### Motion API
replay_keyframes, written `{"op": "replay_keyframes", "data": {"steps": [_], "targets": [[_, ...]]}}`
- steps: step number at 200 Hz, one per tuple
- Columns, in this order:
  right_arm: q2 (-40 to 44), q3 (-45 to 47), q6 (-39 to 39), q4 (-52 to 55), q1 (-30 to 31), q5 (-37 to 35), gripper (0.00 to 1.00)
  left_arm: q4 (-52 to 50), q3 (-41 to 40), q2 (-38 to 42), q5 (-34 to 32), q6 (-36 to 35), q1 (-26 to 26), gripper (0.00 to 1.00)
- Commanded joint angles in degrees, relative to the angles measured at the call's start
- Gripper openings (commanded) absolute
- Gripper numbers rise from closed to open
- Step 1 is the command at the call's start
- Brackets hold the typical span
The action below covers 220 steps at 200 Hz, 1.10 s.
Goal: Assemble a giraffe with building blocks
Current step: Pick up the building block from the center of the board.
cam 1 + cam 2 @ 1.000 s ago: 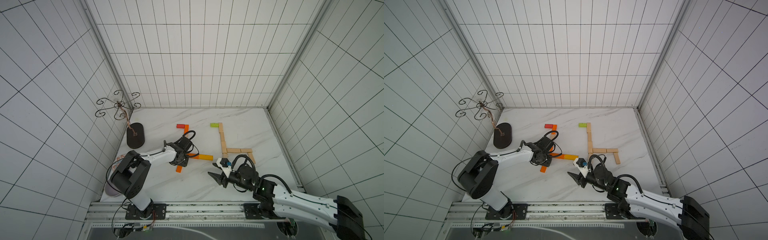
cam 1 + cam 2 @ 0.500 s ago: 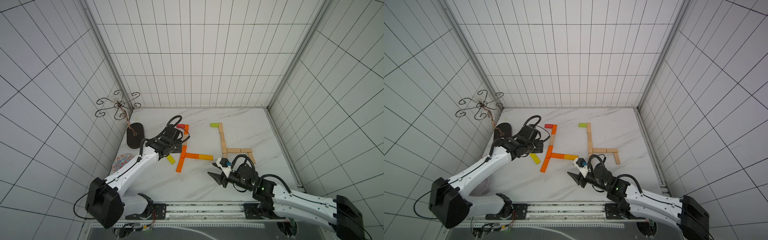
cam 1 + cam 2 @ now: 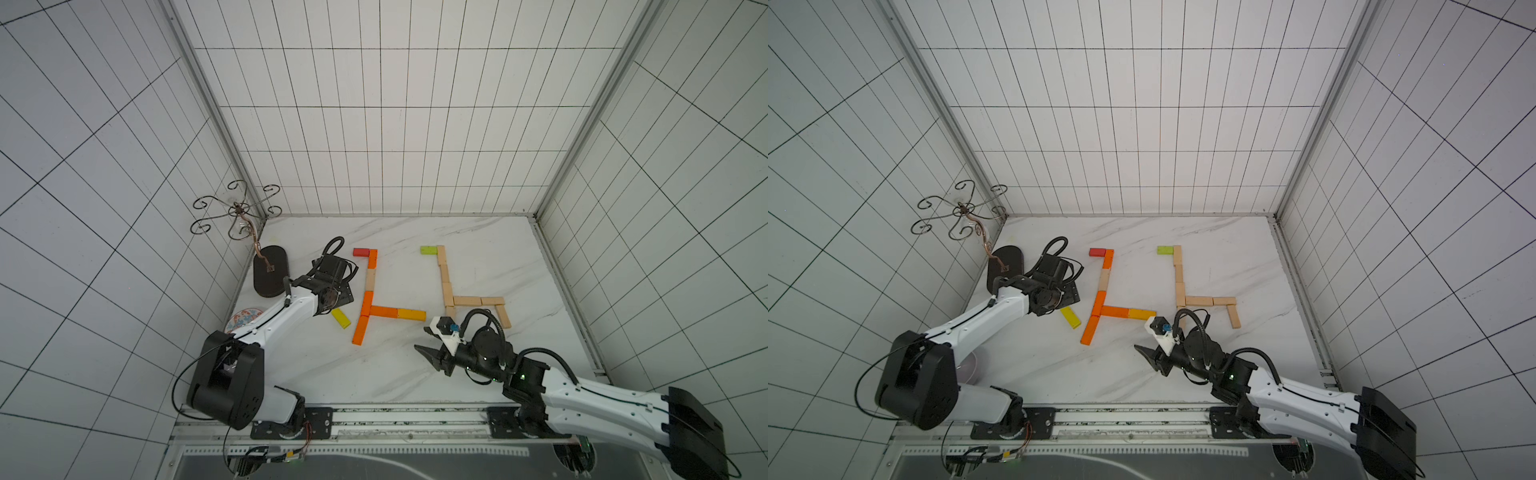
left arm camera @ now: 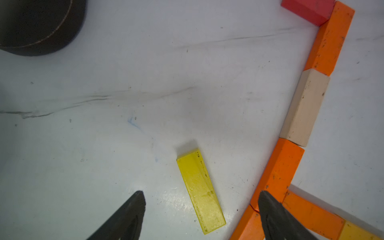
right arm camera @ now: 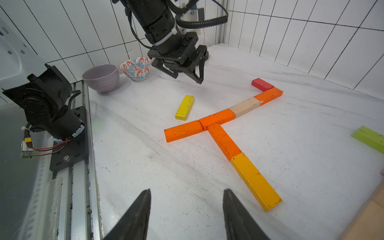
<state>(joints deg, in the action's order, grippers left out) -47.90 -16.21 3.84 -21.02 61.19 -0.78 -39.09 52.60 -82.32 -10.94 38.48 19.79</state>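
Two flat figures of building blocks lie on the marble table. One is a red, orange and pale line (image 3: 370, 279) (image 5: 218, 118) with an orange-yellow branch (image 3: 411, 314). The other is pale wood (image 3: 444, 274) topped by a lime green block (image 3: 428, 249). A loose yellow block (image 3: 340, 318) (image 4: 200, 190) (image 5: 185, 107) lies flat just left of the orange line. My left gripper (image 4: 201, 193) (image 5: 188, 79) hangs open above it, holding nothing. My right gripper (image 5: 187, 190) (image 3: 428, 353) is open and empty near the front, in front of the orange-yellow branch.
A dark oval stand base (image 3: 269, 270) with a wire rack (image 3: 237, 210) stands at the back left. A patterned bowl (image 5: 136, 68) and stacked purple bowls (image 5: 101, 77) sit by the left wall. The metal rail (image 3: 374, 415) runs along the front edge.
My left gripper has moved left from over the orange line and hangs open above the loose yellow block. The right arm has stayed still.
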Motion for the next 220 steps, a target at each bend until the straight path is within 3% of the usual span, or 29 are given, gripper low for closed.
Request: {"op": "replay_keyframes", "data": {"steps": [1,98,220], "targets": [[-0.26,1.43,0.87,-1.82,0.42,-0.19,0.57,3.84,-1.23,-1.35,0.35,3.31,-0.17,0.85],[-2.8,0.39,0.47,-2.04,0.42,0.34,0.57,7.27,-5.17,-8.09,-0.66,3.67,1.37,0.7],[-3.6,0.21,0.73,-2.24,0.4,-0.02,0.57,7.01,-8.45,-5.75,0.88,0.48,3.42,0.2]]}}
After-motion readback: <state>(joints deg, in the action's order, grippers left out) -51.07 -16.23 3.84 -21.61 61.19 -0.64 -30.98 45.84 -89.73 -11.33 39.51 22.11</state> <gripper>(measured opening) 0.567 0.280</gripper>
